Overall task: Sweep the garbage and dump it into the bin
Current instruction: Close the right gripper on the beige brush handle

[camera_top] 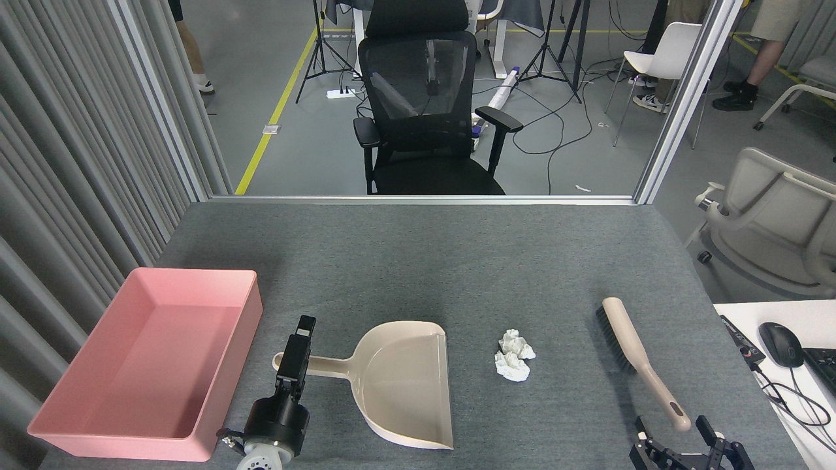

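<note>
garbage (513, 356), two crumpled white wads, touching

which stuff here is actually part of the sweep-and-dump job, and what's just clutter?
Job:
- tissue wads
- pink bin
- dustpan
- brush
- left gripper at the dustpan handle
- right gripper, jaws open below the brush handle

Clutter:
- mouse
- black office chair
- white chair

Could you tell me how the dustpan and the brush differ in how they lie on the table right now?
The dustpan lies left of the garbage, handle pointing left at the left gripper; the brush lies to the right, handle pointing toward the open right gripper. The dustpan is broad, the brush slim. Both are beige.
</note>
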